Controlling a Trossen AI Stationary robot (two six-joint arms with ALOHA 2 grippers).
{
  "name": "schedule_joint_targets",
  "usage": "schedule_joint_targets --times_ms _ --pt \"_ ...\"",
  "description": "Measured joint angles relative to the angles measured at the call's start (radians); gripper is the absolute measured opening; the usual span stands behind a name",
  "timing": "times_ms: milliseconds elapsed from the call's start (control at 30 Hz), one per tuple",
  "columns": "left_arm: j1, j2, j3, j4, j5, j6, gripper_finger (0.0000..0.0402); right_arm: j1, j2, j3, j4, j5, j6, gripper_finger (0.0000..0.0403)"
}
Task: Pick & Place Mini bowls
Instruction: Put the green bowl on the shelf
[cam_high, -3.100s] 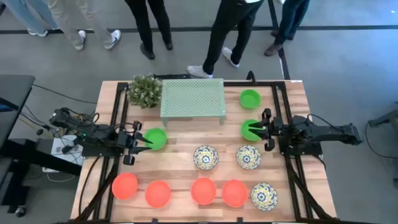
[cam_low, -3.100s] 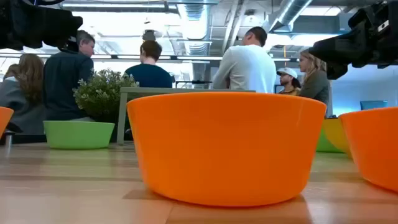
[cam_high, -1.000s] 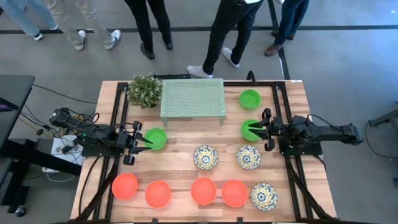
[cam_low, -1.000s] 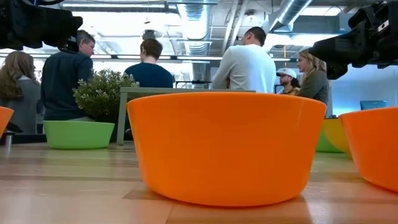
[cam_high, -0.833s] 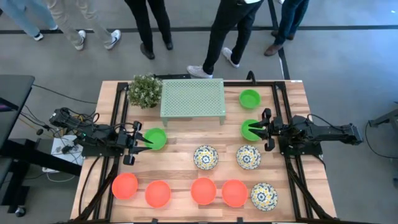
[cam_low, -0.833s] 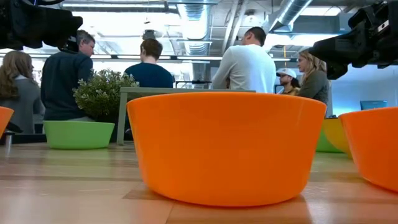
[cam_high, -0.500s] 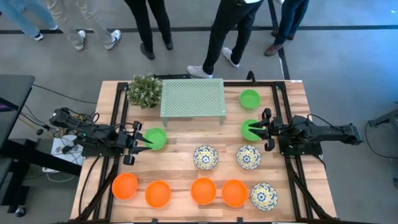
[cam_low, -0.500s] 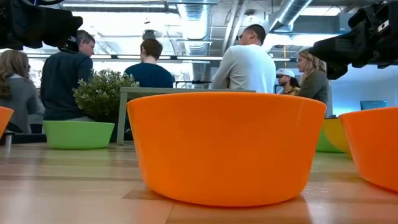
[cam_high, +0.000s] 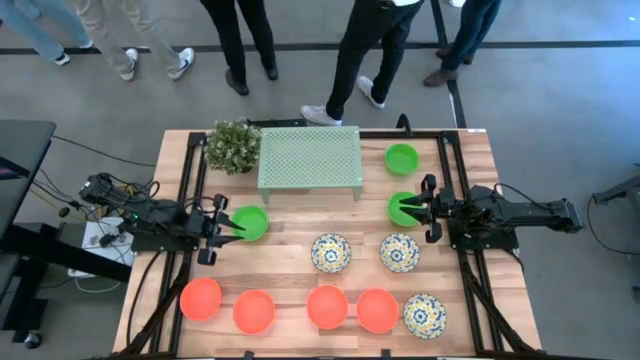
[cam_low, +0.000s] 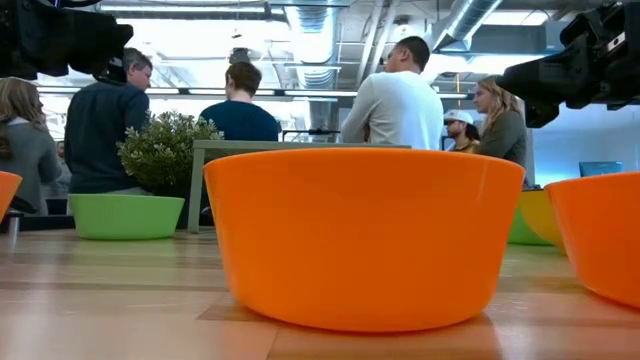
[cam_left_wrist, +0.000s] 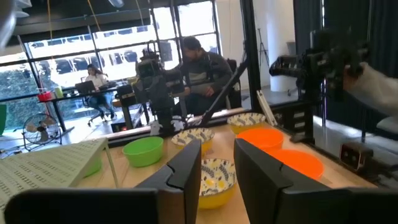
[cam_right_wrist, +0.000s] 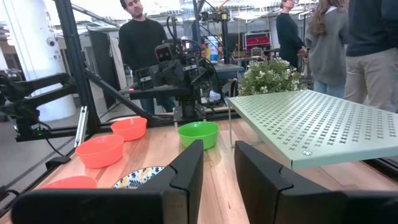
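Several mini bowls sit upright on the wooden table. Three are green (cam_high: 250, 222) (cam_high: 403, 208) (cam_high: 402, 157), three are floral white (cam_high: 330, 252) (cam_high: 399, 252) (cam_high: 424, 315), and several orange-red ones (cam_high: 327, 306) stand in a row by the near edge. One orange-red bowl (cam_low: 363, 235) fills the low view. At the left edge, my left gripper (cam_high: 232, 228) (cam_left_wrist: 217, 162) is held level above the table, over the rim of the left green bowl. It is open and empty. At the right edge, my right gripper (cam_high: 410, 208) (cam_right_wrist: 217, 162) hovers over another green bowl, also open and empty.
A pale green perforated stand (cam_high: 309, 158) is at the far middle, with a small bushy plant (cam_high: 233, 146) to its left. Black frame rails (cam_high: 190, 190) run along both table sides. People stand beyond the far edge (cam_high: 360, 60).
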Motion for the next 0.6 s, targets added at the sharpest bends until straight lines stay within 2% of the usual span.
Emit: schedule_joint_targets --times_ms 133,267,600 --pt "0.000 0.000 0.000 0.046 0.001 -0.105 0.0097 0.006 0.000 0.000 0.000 0.001 0.119 0.0087" --pt "0.000 0.000 0.000 0.076 0.001 -0.203 0.0097 0.005 0.000 0.000 0.000 0.001 0.117 0.0087" --pt "0.000 0.000 0.000 0.088 0.001 -0.232 0.0097 -0.014 0.000 0.000 0.063 0.009 0.080 0.0087"
